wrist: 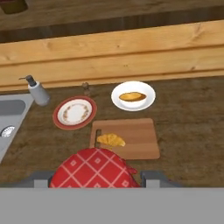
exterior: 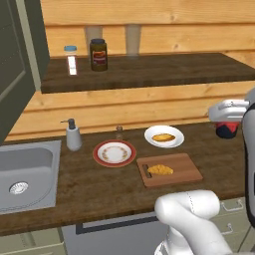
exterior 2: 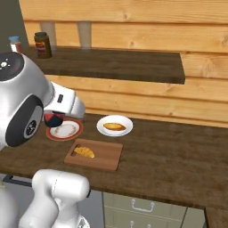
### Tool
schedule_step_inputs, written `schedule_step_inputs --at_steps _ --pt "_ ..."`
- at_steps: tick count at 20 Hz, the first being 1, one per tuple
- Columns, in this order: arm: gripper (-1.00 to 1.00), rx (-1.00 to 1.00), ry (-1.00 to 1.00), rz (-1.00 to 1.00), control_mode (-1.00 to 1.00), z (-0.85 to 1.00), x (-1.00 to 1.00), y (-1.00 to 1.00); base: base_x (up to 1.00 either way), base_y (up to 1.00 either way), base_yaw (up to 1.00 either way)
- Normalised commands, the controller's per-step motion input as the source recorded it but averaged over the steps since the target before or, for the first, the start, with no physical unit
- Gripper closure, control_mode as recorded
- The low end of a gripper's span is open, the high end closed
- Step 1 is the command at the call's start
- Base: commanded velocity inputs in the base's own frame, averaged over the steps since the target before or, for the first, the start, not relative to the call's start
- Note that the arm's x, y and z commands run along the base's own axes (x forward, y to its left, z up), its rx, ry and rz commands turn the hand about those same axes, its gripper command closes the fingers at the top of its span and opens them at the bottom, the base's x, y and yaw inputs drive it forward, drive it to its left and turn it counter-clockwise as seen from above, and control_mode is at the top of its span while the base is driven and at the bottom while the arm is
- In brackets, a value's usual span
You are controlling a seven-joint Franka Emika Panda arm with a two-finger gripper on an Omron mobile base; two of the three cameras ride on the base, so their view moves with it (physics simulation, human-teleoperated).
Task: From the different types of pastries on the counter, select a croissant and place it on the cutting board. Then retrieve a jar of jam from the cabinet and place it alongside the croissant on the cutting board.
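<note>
One croissant [exterior: 160,170] lies on the one cutting board [exterior: 187,172], toward the board's left end, on the wooden desk [exterior: 74,189]. Two plates sit behind the board: a white one [exterior: 164,144] holding one oblong pastry [exterior: 163,137], and a red-rimmed one [exterior: 114,153] to its left, bare. One soap dispenser [exterior: 73,136] stands beside the one sink [exterior: 27,172] at the desk's left end, and a small shaker [exterior: 119,131] stands near the wall between the dispenser and the white plate.

On the shelf [exterior: 149,72] above the desk stand two containers — a dark jar [exterior: 98,55] with a red label and a pale bottle [exterior: 71,60] with a blue cap, just beside each other.

The end effector [wrist: 94,175] is raised above the desk's front edge, in front of the board, and pinches a jam jar [wrist: 93,169] with a red checked lid between its two fingers [wrist: 39,179]. In the left base view the jar [exterior: 227,130] hangs beneath the white hand, well apart from the board.
</note>
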Motion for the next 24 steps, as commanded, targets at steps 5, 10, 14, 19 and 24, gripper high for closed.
schedule_step_inputs --at_steps 5,10,14,19,24 --pt "1.00 0.00 0.14 0.00 -1.00 -0.10 0.03 -0.09 0.00 0.00 0.00" --pt "1.00 0.00 -0.04 0.00 -1.00 -0.66 0.00 -0.10 0.00 0.00 0.00" --pt "1.00 0.00 -0.12 0.05 -1.00 -0.64 0.16 -0.01 0.00 0.00 0.00" --pt "1.00 0.05 -0.11 0.31 -1.00 -0.28 0.27 -0.19 0.00 0.00 0.00" --pt "1.00 0.12 -0.03 0.35 -1.00 -0.01 0.40 -0.19 0.00 0.00 0.00"
